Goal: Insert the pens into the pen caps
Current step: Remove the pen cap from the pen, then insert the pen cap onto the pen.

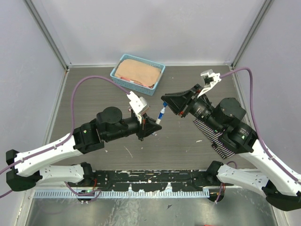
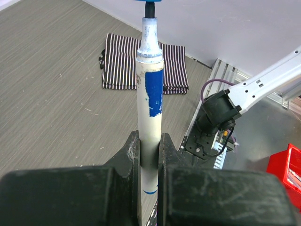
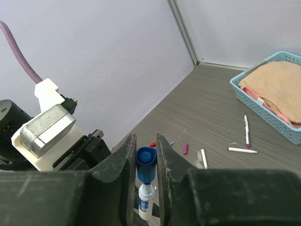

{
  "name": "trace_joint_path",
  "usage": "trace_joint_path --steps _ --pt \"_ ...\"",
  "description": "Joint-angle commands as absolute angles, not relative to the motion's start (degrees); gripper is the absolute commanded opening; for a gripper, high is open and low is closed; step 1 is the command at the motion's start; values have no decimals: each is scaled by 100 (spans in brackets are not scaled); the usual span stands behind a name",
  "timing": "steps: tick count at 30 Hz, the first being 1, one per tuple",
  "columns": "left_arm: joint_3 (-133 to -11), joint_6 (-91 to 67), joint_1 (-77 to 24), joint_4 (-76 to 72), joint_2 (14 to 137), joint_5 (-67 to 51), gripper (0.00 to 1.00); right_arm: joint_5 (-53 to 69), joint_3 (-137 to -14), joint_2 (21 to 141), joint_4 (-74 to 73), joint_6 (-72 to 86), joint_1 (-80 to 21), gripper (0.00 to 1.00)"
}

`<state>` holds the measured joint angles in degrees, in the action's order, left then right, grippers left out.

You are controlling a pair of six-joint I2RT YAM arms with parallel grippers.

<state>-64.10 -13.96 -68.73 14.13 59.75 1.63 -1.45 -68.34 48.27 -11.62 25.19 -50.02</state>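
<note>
Jaws first: my left gripper (image 2: 149,153) is clenched on one pen (image 2: 150,89), low on its white barrel, with a blue patch showing. My right gripper (image 3: 146,143) is clenched on one blue cap (image 3: 146,159), open end facing that pen. The pen's tip sits right at the cap's mouth; I cannot tell how far in. Both hang in the air over mid-table, between my two arms.

Around, big to small:
- table (image 1: 108,94): one, grey wood grain.
- basket (image 1: 120,70): one, light blue, at the far edge, holding a tan cloth (image 1: 137,70).
- striped cloth (image 2: 122,66): one, folded flat, partly under my right arm.
- red bin (image 2: 287,169): one, cut off by the frame edge.
- loose pens: three counted, lying flat on the table near the basket: purple-tipped pen (image 3: 246,130), second pen (image 3: 242,150), third pen (image 3: 203,158). With the held one, four in sight.
- loose caps: two counted, magenta cap (image 3: 185,149) and red cap (image 3: 152,144), near the third pen. A blue speck beside the red one is too small to name.

In the way: my left wrist's camera block (image 3: 47,127) and my own fingers hide the table below the held pen.
</note>
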Motion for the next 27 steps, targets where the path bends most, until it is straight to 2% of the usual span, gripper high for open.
trace_joint_path --steps 1,27 --pt "-6567 -1358 -6887 1234 5968 93 0 -101 -7010 4795 -859 2469 -4995 1" --pt "-6575 -1315 -6887 1239 5871 313 0 200 -6813 4806 -1143 2546 -4999 1"
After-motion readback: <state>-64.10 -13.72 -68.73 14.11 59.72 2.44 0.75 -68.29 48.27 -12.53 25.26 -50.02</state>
